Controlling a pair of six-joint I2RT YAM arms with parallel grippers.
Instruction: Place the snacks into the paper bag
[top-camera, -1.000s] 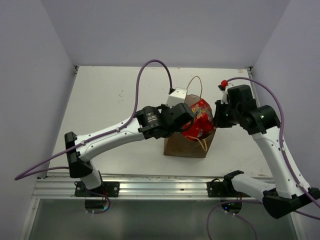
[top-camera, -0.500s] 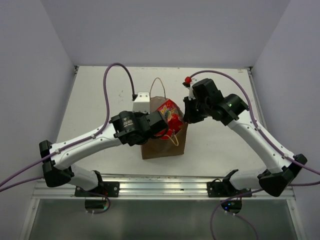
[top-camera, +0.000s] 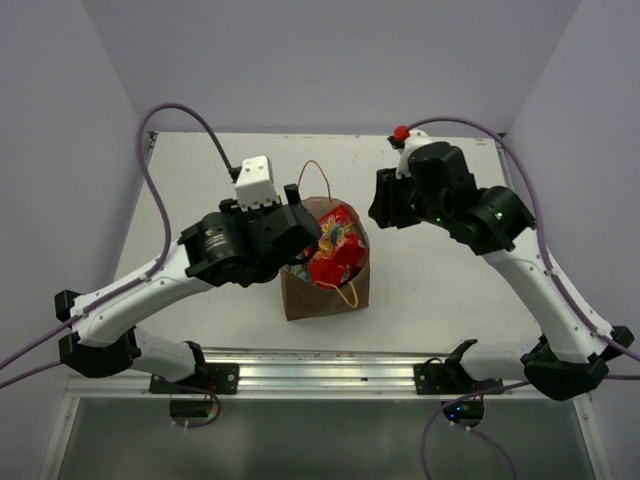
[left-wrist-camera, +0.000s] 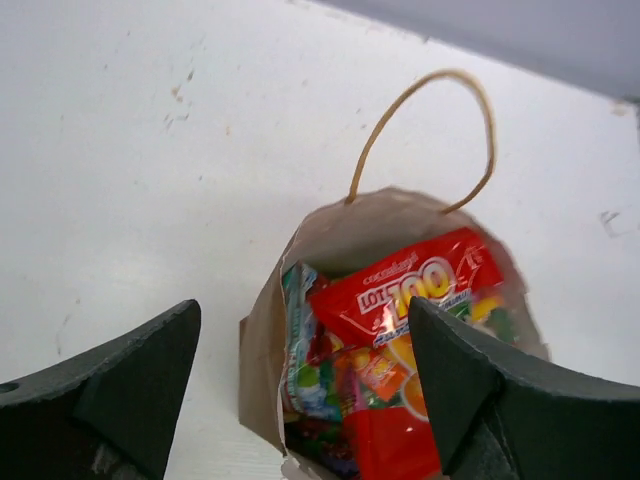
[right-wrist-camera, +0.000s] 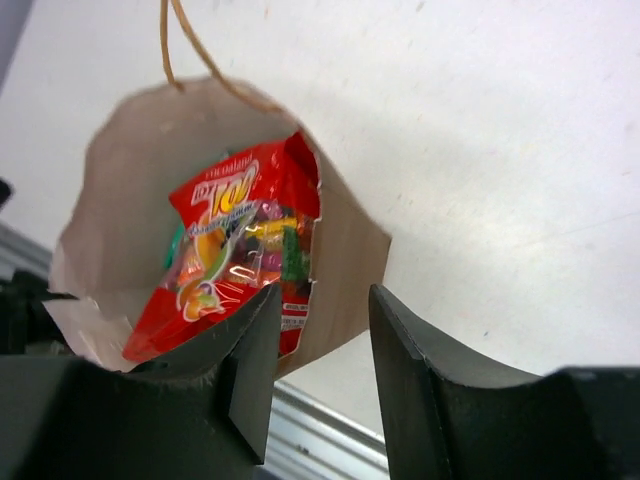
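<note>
Brown paper bag (top-camera: 322, 296), snacks (top-camera: 335, 250) inside (red on top), left gripper (left-wrist-camera: 302, 305) and right gripper (right-wrist-camera: 325, 295) agape, empty

The paper bag (top-camera: 320, 296) is matt brown kraft, the snacks (top-camera: 336, 246) glossy plastic film

From above, the left gripper (top-camera: 298, 232) covered the left rim of the paper bag (top-camera: 325, 298), and the finger gap of the right gripper (top-camera: 382, 208) was too dark to make out. The red candy bag (left-wrist-camera: 400, 290) hid most of the snacks (left-wrist-camera: 305, 375) beneath it. The left wrist view cropped the bag's near rim; the right wrist view cropped its handle (right-wrist-camera: 166, 45) at the top edge.
</note>
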